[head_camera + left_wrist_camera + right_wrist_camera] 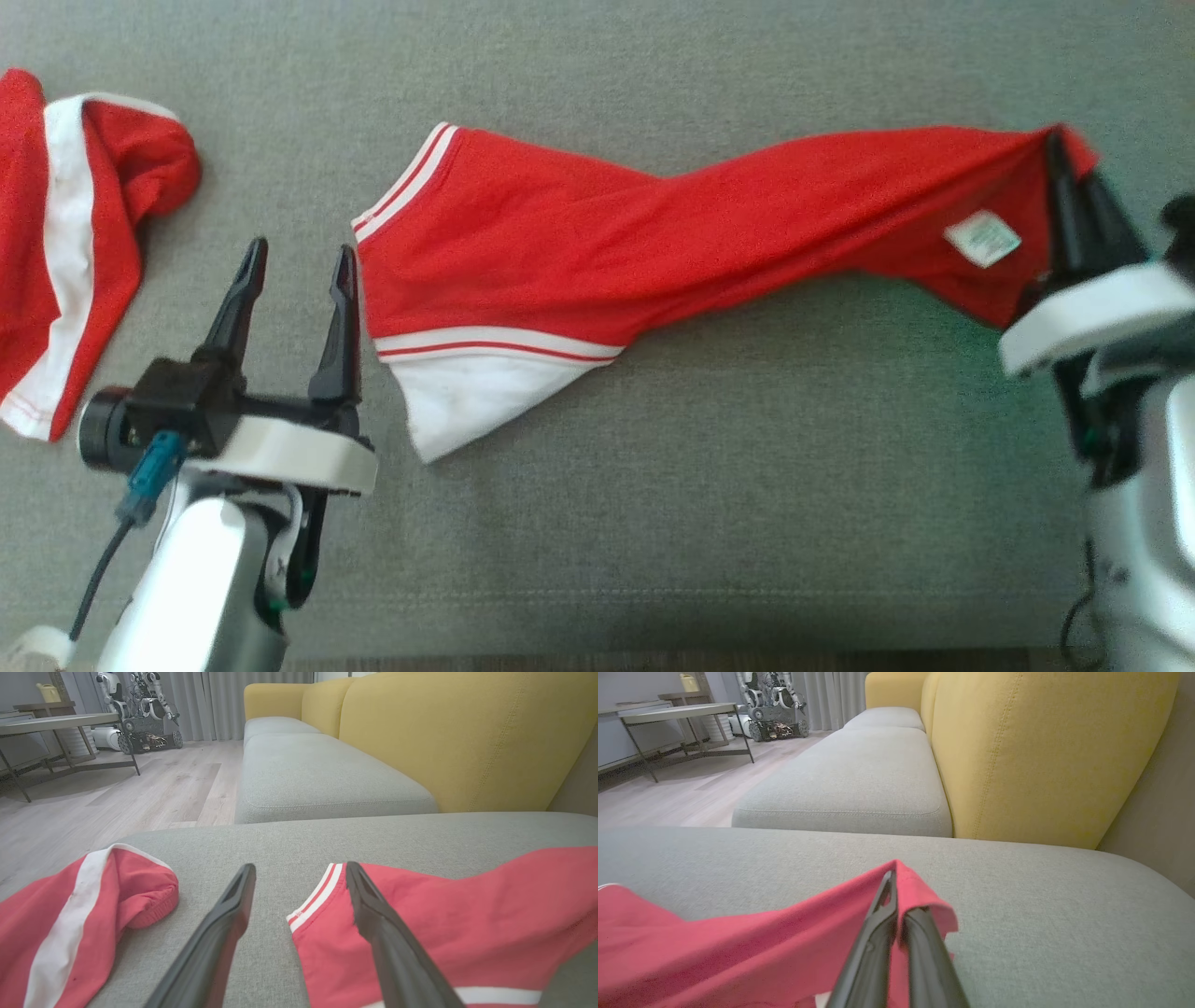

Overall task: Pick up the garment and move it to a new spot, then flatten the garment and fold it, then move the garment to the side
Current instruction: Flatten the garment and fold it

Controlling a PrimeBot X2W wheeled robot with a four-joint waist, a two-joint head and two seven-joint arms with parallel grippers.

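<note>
A red garment (579, 243) with white stripes is seen stretched across a grey seat cushion (653, 541), twisted along its middle. Its right-hand end, where a white label (980, 238) is sewn, is pinched between the pressed-together fingers of the right gripper (1060, 149). In the right wrist view that end is drawn up into a small peak above the cushion. The opposite end, edged with a white panel and thin red and white stripes, is laid flat on the cushion. The left gripper (300, 250) is held with its fingers spread wide and nothing between them, just beside the striped hem of that flat end. Whether its nearer finger is touching the cloth cannot be told. A second red garment (65, 233) with a white band is left bunched at the cushion's far left, well apart from the first. Behind the cushion a yellow backrest (467, 732) is shown in the wrist views, with a wooden floor (140, 788), a table (56, 721) and another robot (140, 709) seen beyond.
</note>
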